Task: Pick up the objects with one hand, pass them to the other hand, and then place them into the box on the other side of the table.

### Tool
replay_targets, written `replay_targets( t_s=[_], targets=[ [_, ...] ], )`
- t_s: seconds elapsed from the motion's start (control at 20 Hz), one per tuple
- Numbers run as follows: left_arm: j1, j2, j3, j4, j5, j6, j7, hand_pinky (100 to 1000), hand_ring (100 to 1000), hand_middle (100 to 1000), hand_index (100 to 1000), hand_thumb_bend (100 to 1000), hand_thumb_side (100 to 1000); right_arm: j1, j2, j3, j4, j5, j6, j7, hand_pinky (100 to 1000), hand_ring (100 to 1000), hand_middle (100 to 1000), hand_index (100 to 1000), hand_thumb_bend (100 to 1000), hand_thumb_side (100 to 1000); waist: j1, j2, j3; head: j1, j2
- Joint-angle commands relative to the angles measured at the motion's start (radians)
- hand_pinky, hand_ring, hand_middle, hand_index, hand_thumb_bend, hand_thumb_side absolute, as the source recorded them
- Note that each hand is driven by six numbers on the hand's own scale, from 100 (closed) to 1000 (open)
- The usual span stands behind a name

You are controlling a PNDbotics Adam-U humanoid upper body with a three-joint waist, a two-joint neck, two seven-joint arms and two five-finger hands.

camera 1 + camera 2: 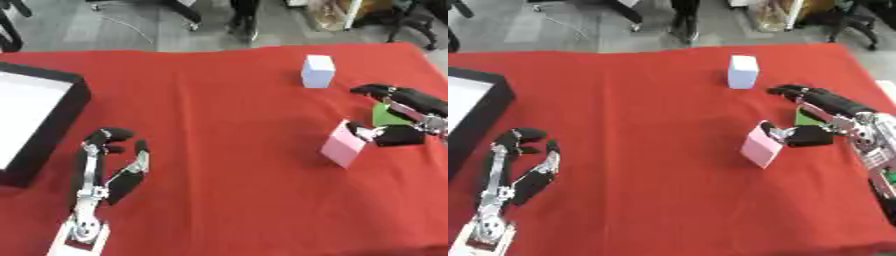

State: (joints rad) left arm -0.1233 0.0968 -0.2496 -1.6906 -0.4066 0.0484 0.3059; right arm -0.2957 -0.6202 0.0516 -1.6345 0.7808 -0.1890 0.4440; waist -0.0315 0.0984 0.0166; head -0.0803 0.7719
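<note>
red cloth (227, 110) covers the whole table. at the far left sits the box (52, 120), black-walled with a white inside, nothing visible in it. just right of the box, near the lower left corner, the left hand (109, 170) hovers just above the cloth with fingers pointing up and only slightly bent, holding nothing. past the middle of the table, toward the far edge, a white block (318, 71) stands upright by itself, well apart from both hands. nearer and to the right, a pink block (343, 144) stands tilted on the cloth. the right hand (833, 117) comes in from the right edge, spread fairly wide; its thumb (785, 134) touches the pink block's upper right corner, while the fingers (794, 91) stretch out above and clear of it. a green object (388, 116) shows partly behind that hand; its shape is mostly hidden.
</note>
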Motion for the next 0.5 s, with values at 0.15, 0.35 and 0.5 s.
replay_targets(
  t_s=[0.15, 0.35, 0.5],
  targets=[
    [-0.006, 0.014, 0.005, -0.011, -0.001, -0.004, 0.002, 636, 691, 612, 626, 166, 165, 0.009, -0.004, -0.001, -0.016, 0.046, 0.005, 0.036, 921, 935, 946, 1000, 238, 804, -0.013, -0.025, 0.001, -0.003, -0.002],
    [-0.007, 0.014, 0.005, -0.011, -0.002, -0.004, 0.002, 636, 692, 612, 625, 165, 166, 0.027, 0.016, 0.005, 0.009, 0.065, 0.006, 0.061, 919, 933, 945, 1000, 234, 822, -0.013, -0.025, 0.001, -0.002, -0.002],
    [-0.008, 0.015, 0.006, -0.011, -0.003, -0.004, 0.002, 637, 692, 612, 625, 164, 166, 0.037, 0.029, 0.004, 0.030, 0.083, 0.008, 0.067, 921, 933, 946, 1000, 242, 827, -0.012, -0.025, 0.001, -0.002, -0.002]
  ],
)
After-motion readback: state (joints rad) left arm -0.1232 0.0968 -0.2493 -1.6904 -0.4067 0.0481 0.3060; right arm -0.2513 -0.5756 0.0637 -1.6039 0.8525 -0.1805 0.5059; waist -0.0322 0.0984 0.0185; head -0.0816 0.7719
